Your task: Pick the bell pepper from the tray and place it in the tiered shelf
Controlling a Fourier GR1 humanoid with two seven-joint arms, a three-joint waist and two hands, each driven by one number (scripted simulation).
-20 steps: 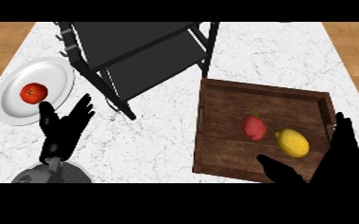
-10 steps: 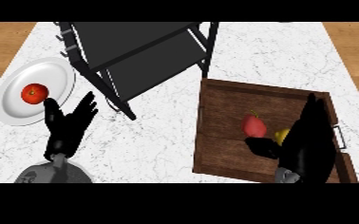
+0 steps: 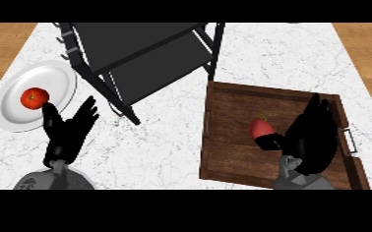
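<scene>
You have a red bell pepper [image 3: 260, 127] on a dark brown wooden tray [image 3: 240, 159], a black tiered shelf [image 3: 141, 54], and a red tomato [image 3: 34, 98] on a white plate [image 3: 58, 78]. The counter [image 3: 167, 137] is white marble with grey veins; both hands are black.

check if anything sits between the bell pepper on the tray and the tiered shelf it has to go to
Nothing visible does. The bell pepper lies in the tray with the right hand right beside it, thumb at its lower edge. Only bare counter lies between the tray and the tiered shelf.
</scene>
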